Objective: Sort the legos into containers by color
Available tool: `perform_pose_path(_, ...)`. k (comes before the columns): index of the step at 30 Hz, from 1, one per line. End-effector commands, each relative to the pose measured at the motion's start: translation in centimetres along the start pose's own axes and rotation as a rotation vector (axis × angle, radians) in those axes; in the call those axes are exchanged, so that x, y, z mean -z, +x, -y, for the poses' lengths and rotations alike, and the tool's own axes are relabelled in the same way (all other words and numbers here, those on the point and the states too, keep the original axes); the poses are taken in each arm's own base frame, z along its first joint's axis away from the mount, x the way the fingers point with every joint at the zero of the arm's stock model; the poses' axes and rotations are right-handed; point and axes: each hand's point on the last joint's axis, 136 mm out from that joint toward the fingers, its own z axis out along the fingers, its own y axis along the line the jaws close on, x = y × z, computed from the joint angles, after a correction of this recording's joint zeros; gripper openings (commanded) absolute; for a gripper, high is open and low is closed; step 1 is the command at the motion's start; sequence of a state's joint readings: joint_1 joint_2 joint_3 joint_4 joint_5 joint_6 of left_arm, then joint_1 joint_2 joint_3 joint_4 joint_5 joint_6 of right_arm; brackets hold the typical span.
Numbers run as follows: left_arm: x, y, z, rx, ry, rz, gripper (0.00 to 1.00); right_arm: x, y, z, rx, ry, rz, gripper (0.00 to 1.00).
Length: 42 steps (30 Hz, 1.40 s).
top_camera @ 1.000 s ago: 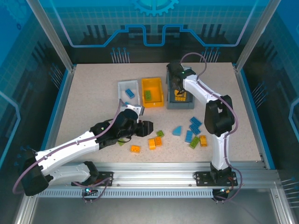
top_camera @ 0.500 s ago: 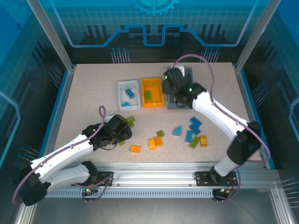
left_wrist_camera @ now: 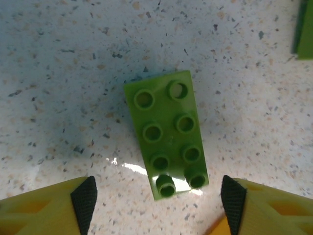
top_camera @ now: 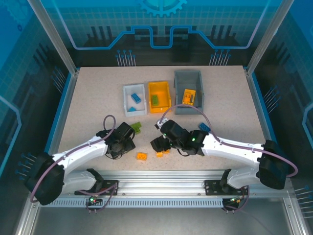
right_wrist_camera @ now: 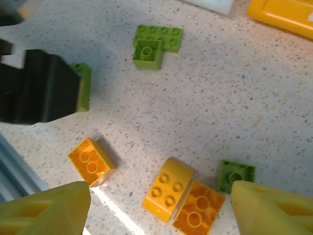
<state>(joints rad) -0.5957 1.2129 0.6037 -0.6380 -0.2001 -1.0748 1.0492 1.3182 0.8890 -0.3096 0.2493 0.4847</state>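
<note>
Left gripper point(left_wrist_camera: 159, 197) has pulled back to lower left, jaws wide, empty, straddling a flat green eight-stud plastic brick point(left_wrist_camera: 166, 139). Right gripper point(right_wrist_camera: 159, 210) has swung down from the grey plastic bin point(top_camera: 188, 77), spread, empty, above orange-yellow studded plastic bricks point(right_wrist_camera: 166, 191). Fresh picks look likely. The wrist views give stud detail. The overhead view places the white plastic bin point(top_camera: 128, 92) and orange-yellow plastic bin point(top_camera: 160, 106) upper centre.

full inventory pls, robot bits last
white plastic bin: 1, white, left of bin row
orange-yellow plastic bin: 1, orange-yellow, middle
grey plastic bin: 1, grey, right
blue studded bricks: 3 seen, blue, two in white bin, one on speckled table; more hidden under right arm
green studded bricks: 5 seen, green, one in orange-yellow bin, four loose
orange studded bricks: 3 loose, orange, near edge; more in grey bin, count unclear
left gripper: 1, open, over a green brick
right gripper: 1, open, above loose orange bricks
</note>
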Motion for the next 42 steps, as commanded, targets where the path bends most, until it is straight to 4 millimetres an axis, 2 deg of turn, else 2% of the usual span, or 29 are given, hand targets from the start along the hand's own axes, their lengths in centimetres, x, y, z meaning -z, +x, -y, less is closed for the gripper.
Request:
perform_pose_path(1,-1.4,0.1,-0.3,0.027,-0.007,-0.015,0.65,1.1,-0.2,-0.6,-0.053,-0.036,0.047,0.77)
perform_pose_path(4,-1.9,-0.1,0.0,0.023,0.019,-0.001,0.54,1.6,-0.3,-0.6,-0.063,-0.041,0.062,0.77)
perform_pose_path(10,-1.6,-0.7,0.5,-0.014,0.031,0.028,0.36,1.3,-0.5,-0.9,-0.073,-0.044,0.059,0.75)
perform_pose_path(13,-0.3,-1.4,1.0,-0.061,0.039,0.054,0.28,1.7,-0.8,-0.7,-0.099,-0.037,0.078,0.74)
perform_pose_path(14,0.8,-1.9,1.7,-0.086,0.056,0.075,0.27,2.0,-1.0,-0.3,-0.114,-0.023,0.097,0.73)
perform_pose_path(16,3.2,-2.9,3.8,-0.155,0.111,0.113,0.26,3.1,-1.6,0.9,-0.156,0.017,0.154,0.72)
perform_pose_path(18,5.8,-3.9,6.9,-0.236,0.186,0.138,0.25,4.4,-2.2,2.4,-0.212,0.06,0.226,0.72)
perform_pose_path(21,8.7,-5.2,11.2,-0.335,0.256,0.158,0.24,5.3,-2.9,4.2,-0.291,0.058,0.29,0.72)
perform_pose_path(26,10.2,-7.7,18.2,-0.436,0.305,0.162,0.25,5.7,-4.2,6.5,-0.398,0.038,0.302,0.72)
perform_pose_path(28,10.4,-8.9,20.7,-0.459,0.309,0.17,0.26,6.1,-4.9,7.1,-0.41,0.044,0.312,0.72)
perform_pose_path(34,7.1,-12.6,26.7,-0.475,0.311,0.12,0.26,7.2,-6.3,8.5,-0.431,0.075,0.334,0.72)
perform_pose_path(39,3.6,-14.2,29.1,-0.494,0.282,0.077,0.28,7.2,-6.0,9.2,-0.452,0.085,0.325,0.72)
perform_pose_path(42,1.7,-14.4,30.1,-0.502,0.289,0.053,0.3,7.0,-5.6,9.5,-0.462,0.087,0.317,0.72)
